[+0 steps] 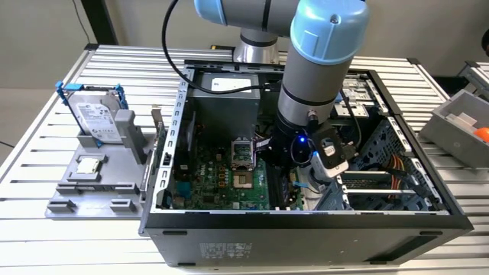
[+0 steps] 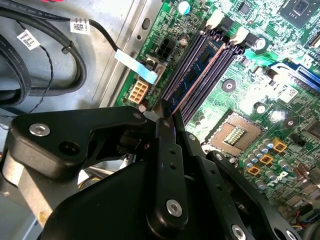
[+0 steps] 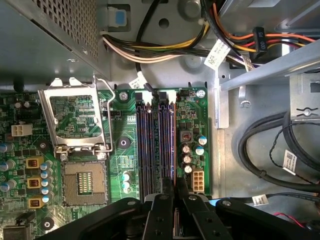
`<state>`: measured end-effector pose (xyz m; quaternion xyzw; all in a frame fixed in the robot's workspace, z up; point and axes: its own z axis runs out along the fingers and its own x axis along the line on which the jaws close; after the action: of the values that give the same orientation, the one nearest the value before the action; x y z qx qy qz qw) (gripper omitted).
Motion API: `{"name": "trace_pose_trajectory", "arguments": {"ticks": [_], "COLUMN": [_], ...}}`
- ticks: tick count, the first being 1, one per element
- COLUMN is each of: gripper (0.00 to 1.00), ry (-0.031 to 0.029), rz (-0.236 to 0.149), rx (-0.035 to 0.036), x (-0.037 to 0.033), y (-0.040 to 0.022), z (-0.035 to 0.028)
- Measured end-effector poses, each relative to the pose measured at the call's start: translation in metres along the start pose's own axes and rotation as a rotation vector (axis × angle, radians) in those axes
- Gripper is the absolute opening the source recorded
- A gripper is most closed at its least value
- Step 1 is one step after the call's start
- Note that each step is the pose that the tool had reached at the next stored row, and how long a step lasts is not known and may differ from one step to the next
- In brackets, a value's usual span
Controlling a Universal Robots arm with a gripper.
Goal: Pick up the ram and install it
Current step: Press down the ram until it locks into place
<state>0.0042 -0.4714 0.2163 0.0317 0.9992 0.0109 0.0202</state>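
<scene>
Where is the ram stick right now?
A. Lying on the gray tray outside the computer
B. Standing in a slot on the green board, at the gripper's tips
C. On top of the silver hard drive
B: in the second wrist view the ram stands in a motherboard slot, with the gripper at its middle.

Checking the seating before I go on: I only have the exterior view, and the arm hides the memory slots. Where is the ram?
Observer: In the second wrist view, the ram stands on edge in a slot on the motherboard. I cannot tell whether it is fully seated.
Operator: Is the claw on it?
Observer: Yes, the claw is closed on the ram's middle.
Operator: And the neighbouring slots?
Observer: Empty slots lie between the ram and the CPU socket.
</scene>
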Motion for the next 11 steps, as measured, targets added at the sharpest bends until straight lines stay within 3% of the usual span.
{"name": "trace_pose_trajectory", "arguments": {"ticks": [11], "gripper": [0.00], "ry": [0.0004], "rz": [-0.021], "rx": [0.0002], "x": [-0.0016], "y": [0.0001], "z": [0.0000]}}
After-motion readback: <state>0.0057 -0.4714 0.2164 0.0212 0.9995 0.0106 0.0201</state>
